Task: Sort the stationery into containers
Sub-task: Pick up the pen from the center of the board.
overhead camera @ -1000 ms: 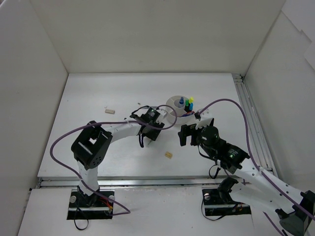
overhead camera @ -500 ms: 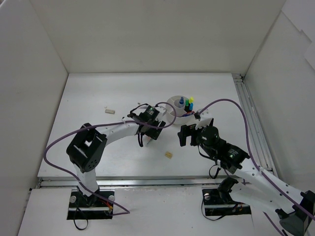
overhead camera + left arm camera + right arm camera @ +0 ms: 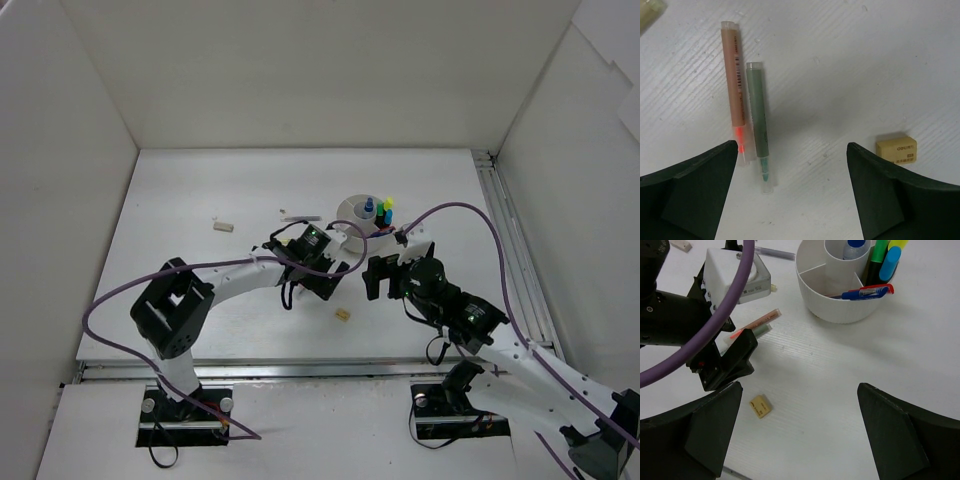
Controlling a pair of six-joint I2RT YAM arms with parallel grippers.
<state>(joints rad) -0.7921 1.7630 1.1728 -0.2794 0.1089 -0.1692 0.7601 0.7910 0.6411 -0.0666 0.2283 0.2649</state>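
Two thin pencils lie side by side on the table, a pink-orange one [image 3: 735, 85] and a green one [image 3: 759, 120]. My left gripper [image 3: 792, 200] hovers over them, open, nothing held; the green pencil's tip lies between its fingers. A beige eraser [image 3: 896, 148] sits just outside its right finger. The round white organizer [image 3: 840, 305] holds a blue-capped marker [image 3: 856, 245], highlighters [image 3: 888, 262] and a red/blue pen [image 3: 867, 291]. My right gripper [image 3: 797, 435] is open over bare table, the eraser [image 3: 760, 406] near its left finger. From above, the left gripper [image 3: 333, 272] and right gripper [image 3: 385, 277] face each other below the organizer [image 3: 352, 212].
A second eraser [image 3: 223, 227] lies far left and a thin pencil [image 3: 300, 217] left of the organizer. A purple cable [image 3: 725, 305] crosses the right wrist view. White walls enclose the table; a rail [image 3: 510, 250] runs along its right side.
The left arm has swung right, closer to the organizer and the right gripper, and its jaws have opened wider. The right arm has stayed put.
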